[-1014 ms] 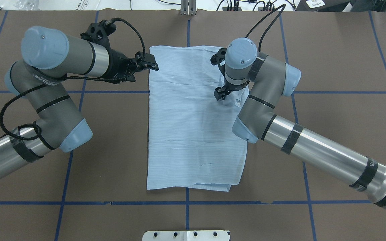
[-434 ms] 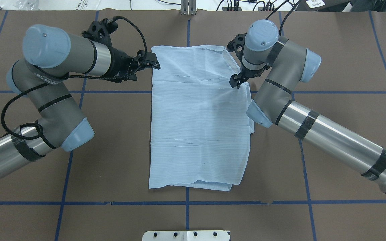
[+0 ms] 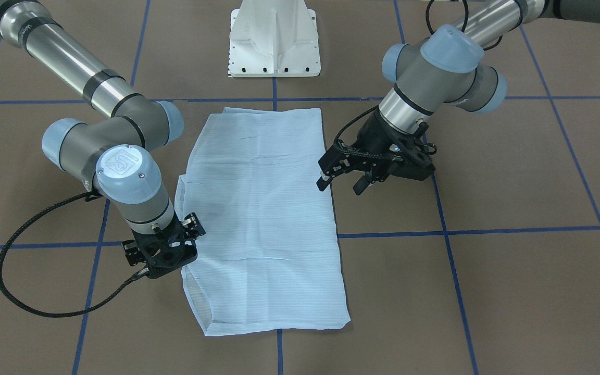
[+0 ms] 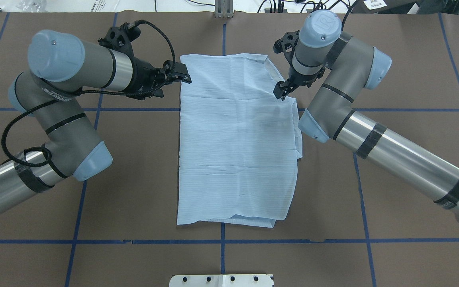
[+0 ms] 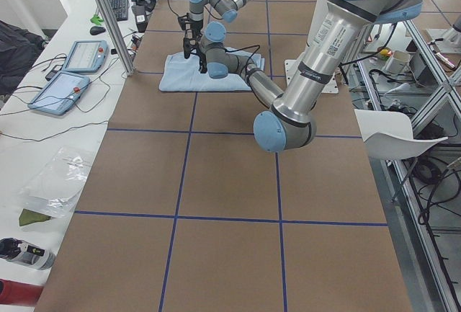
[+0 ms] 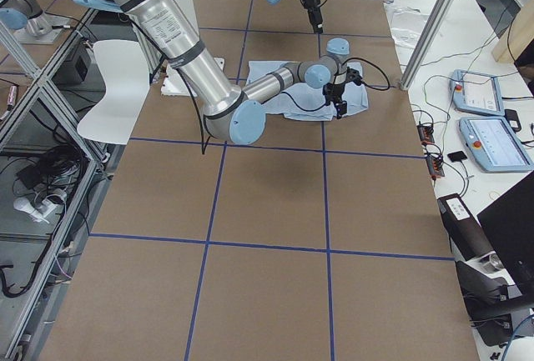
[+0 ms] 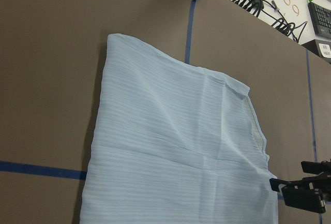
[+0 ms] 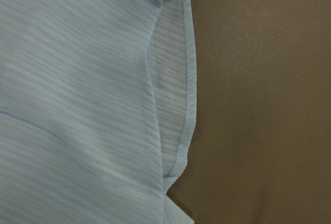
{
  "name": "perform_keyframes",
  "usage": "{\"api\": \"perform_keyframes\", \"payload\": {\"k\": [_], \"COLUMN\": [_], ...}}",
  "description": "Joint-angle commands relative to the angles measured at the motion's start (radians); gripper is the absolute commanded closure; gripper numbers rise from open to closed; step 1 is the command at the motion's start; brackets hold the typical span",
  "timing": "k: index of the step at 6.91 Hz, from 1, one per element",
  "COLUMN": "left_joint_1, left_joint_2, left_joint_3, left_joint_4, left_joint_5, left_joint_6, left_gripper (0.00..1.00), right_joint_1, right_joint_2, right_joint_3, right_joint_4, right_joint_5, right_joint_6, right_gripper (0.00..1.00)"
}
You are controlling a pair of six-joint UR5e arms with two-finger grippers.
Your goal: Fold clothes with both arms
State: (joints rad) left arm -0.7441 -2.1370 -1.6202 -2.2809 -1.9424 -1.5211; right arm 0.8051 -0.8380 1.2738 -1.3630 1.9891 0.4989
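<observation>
Exterior front-facing: left end effector (image 3: 340, 185) spread beside shirt (image 3: 263, 219); right end effector (image 4: 281, 91) (probably over it) grip unclear.

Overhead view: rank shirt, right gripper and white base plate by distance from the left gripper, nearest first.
1. shirt: table centre, its edge right by the left gripper.
2. right gripper: across the shirt, over its opposite edge.
3. white base plate: bottom centre of the view, clearly farthest.

The blue-lined brown table (image 4: 134, 179) carries one folded pale blue shirt (image 4: 233, 139), lying flat.
</observation>
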Motion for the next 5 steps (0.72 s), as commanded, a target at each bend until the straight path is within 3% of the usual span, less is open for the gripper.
{"api": "perform_keyframes", "payload": {"k": [1, 3, 4, 5], "left_joint_1": [0.043, 0.147, 0.225, 0.347], "left_joint_2": [0.029, 0.072, 0.124, 0.158], "left_joint_3": [-0.064, -0.201, -0.26, -0.27], "left_joint_4": [0.018, 0.162, 0.172, 0.172], "left_joint_5": [-0.006, 0.005, 0.05, 0.159], "left_joint_6": [-0.08, -0.187, -0.248, -0.316], "left_gripper": [0.0, 0.0, 0.0, 0.01], "right_joint_1": [0.008, 0.003, -0.016, -0.047], "right_joint_2": [-0.094, -0.218, -0.246, -0.292], "right_joint_3": [0.179, 0.368, 0.424, 0.479], "right_joint_4": [-0.004, -0.002, -0.002, 0.001], "right_joint_5": [0.068, 0.169, 0.165, 0.162], "right_joint_6": [0.073, 0.206, 0.286, 0.361], "right_gripper": [0.0, 0.0, 0.0, 0.0]}}
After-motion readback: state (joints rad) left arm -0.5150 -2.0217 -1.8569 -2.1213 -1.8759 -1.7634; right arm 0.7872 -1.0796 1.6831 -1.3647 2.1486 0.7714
